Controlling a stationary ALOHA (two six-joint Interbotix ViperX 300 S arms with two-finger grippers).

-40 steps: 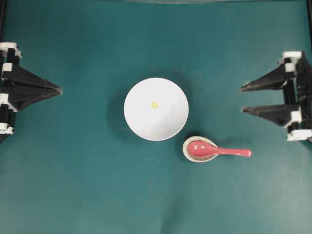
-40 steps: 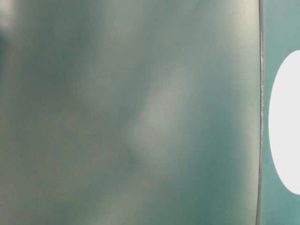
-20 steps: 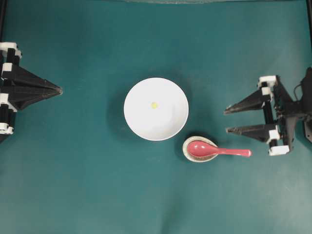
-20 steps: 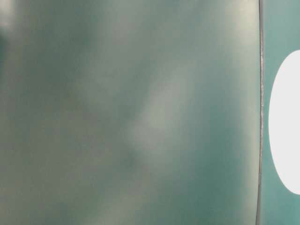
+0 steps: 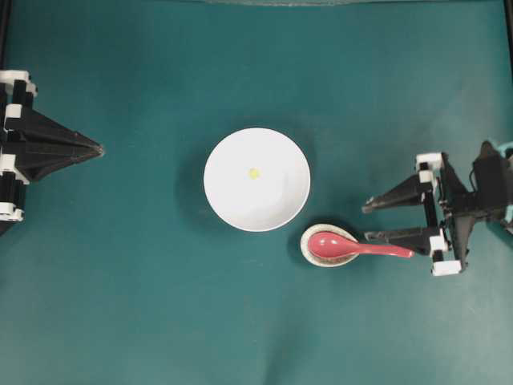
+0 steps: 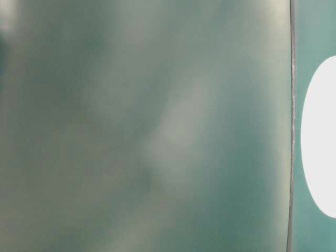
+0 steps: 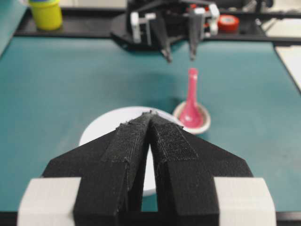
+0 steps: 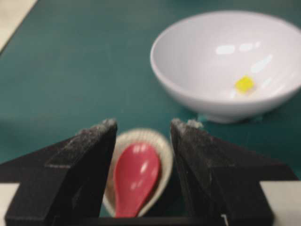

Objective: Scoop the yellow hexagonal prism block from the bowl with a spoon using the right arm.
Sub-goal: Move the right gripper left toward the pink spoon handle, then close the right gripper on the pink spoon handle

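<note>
The white bowl (image 5: 276, 212) sits mid-table with the tiny yellow hexagonal prism block (image 5: 253, 172) inside; the right wrist view shows both, bowl (image 8: 188, 80) and block (image 8: 244, 84). The pink-red spoon (image 5: 330, 245) lies with its scoop in a small speckled rest (image 5: 308, 253) and its handle pointing right. My right gripper (image 5: 366, 222) is open, and its nearer finger runs just beside the handle without holding it. Between its fingers the scoop (image 8: 136, 176) shows. My left gripper (image 5: 99, 148) is shut and empty at the left edge; its tips (image 7: 150, 113) meet well to the left of the bowl (image 7: 101, 129).
The table-level view is blurred green, with a white patch of the bowl (image 6: 320, 136) at its right edge. Beyond the table's far edge in the left wrist view stand a yellow cup (image 7: 45, 14) and a red tape roll (image 7: 228, 22).
My right arm has come in from the right edge, moving left and toward the front until its open fingers reach the spoon's handle. The left arm, bowl, block and spoon stayed put.
</note>
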